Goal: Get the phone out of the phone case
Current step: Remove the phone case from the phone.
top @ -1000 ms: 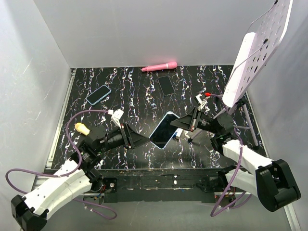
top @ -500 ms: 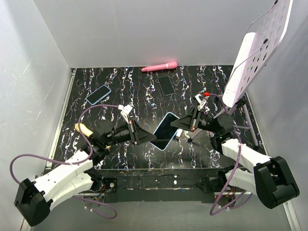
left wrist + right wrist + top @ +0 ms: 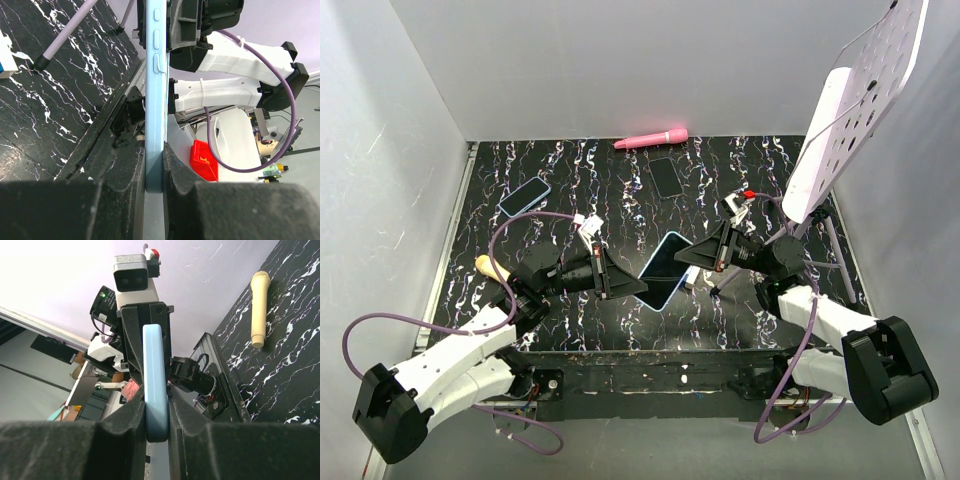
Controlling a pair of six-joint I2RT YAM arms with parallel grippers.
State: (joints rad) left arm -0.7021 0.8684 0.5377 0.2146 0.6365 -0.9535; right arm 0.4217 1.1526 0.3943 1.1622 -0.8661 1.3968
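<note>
A phone in a light blue case hangs tilted above the middle of the marbled table, held from both sides. My left gripper is shut on its lower left end; in the left wrist view the case edge with its side buttons runs up from between my fingers. My right gripper is shut on its upper right end; in the right wrist view the case edge stands between my fingers.
A second blue-cased phone and a bare black phone lie at the back. A pink stick lies by the back wall, a beige handle at the left. A white perforated stand rises at the right.
My left arm has shifted slightly right, its gripper closing on the phone's lower left end. The right gripper has kept its hold, and the phone has barely moved.
</note>
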